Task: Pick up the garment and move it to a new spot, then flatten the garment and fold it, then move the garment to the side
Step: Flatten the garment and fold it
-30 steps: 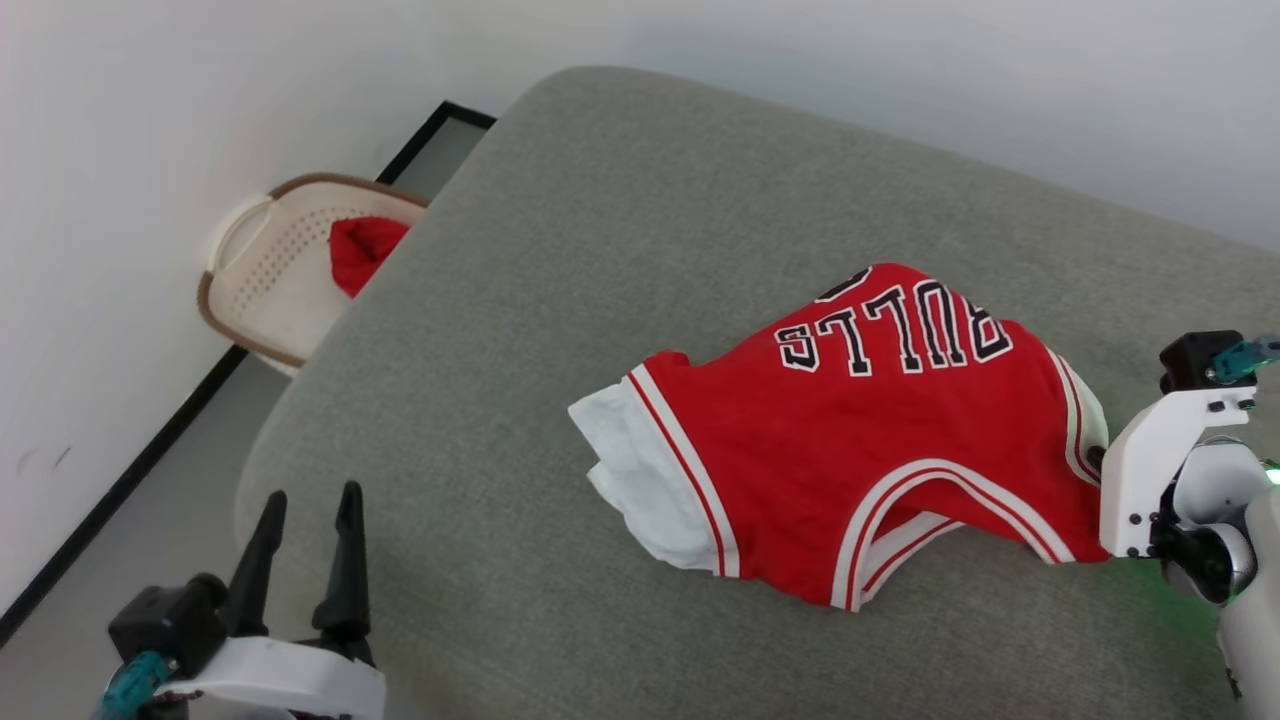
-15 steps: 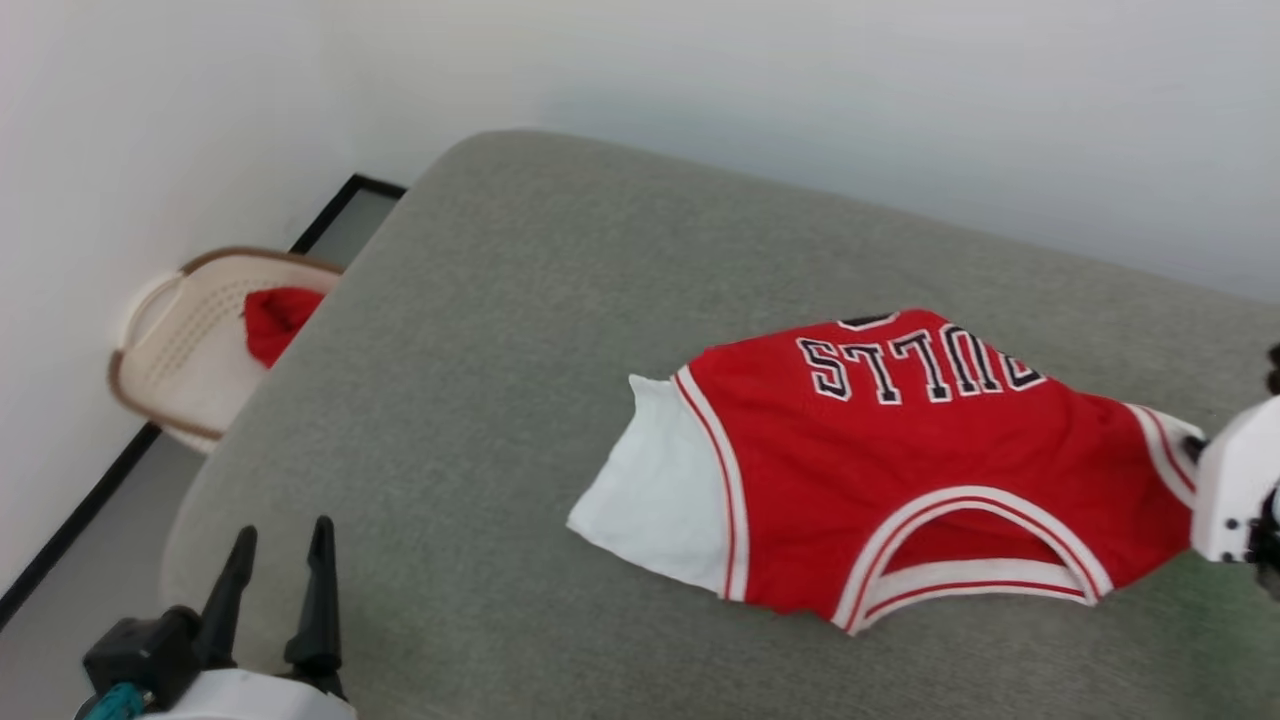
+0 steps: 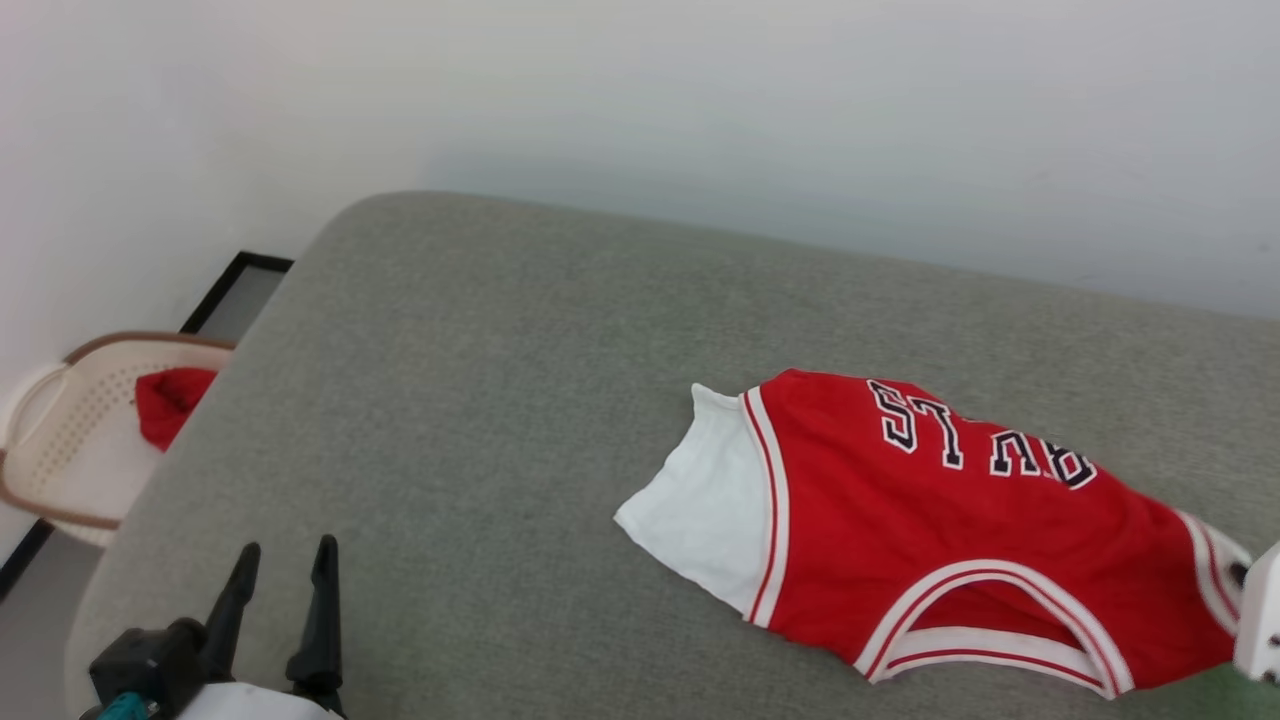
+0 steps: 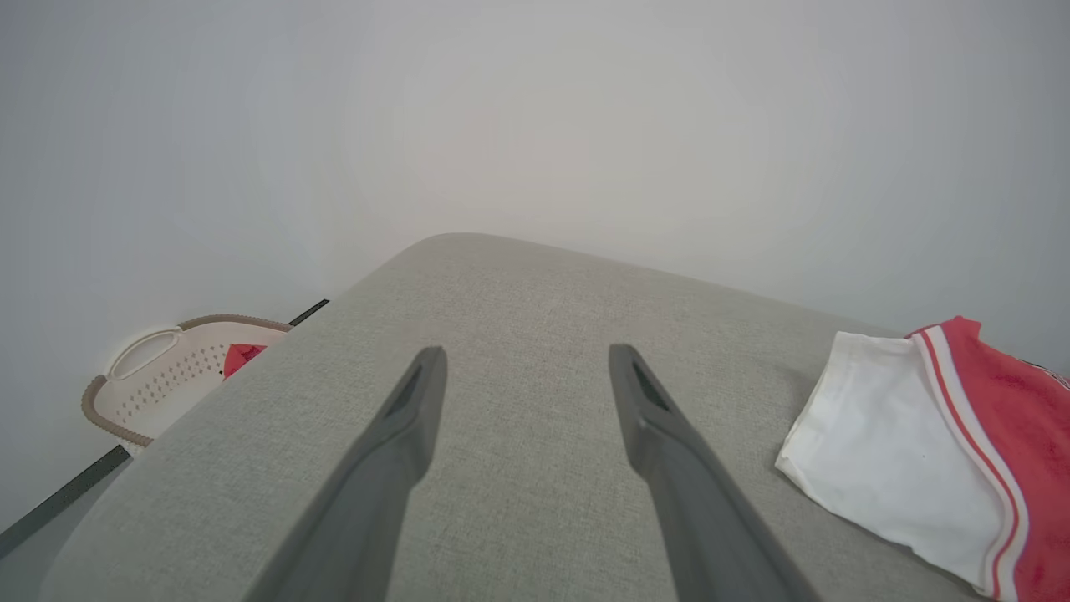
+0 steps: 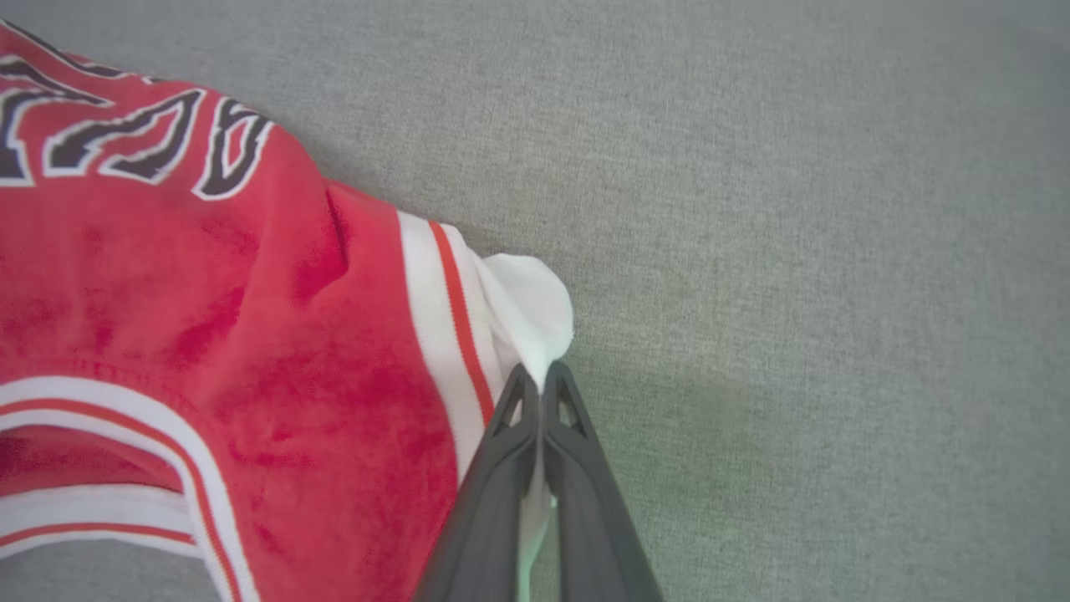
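Grey cushion (image 3: 500, 400) carried the garment (image 3: 930, 530), lying lettering-up; the right tool (image 5: 542, 383) was clamped on the garment's white sleeve tip, while the left tool (image 4: 525, 351) stood empty, jaws wide apart, well away from the garment's other sleeve.

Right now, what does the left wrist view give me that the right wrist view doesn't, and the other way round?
Left wrist view: the open left hand over bare grey cushion, a white sleeve lying free, and a basket by the wall holding red cloth. Right wrist view: the right hand shut on the opposite white sleeve, plus the black lettering. Both: the red jersey on the cushion.
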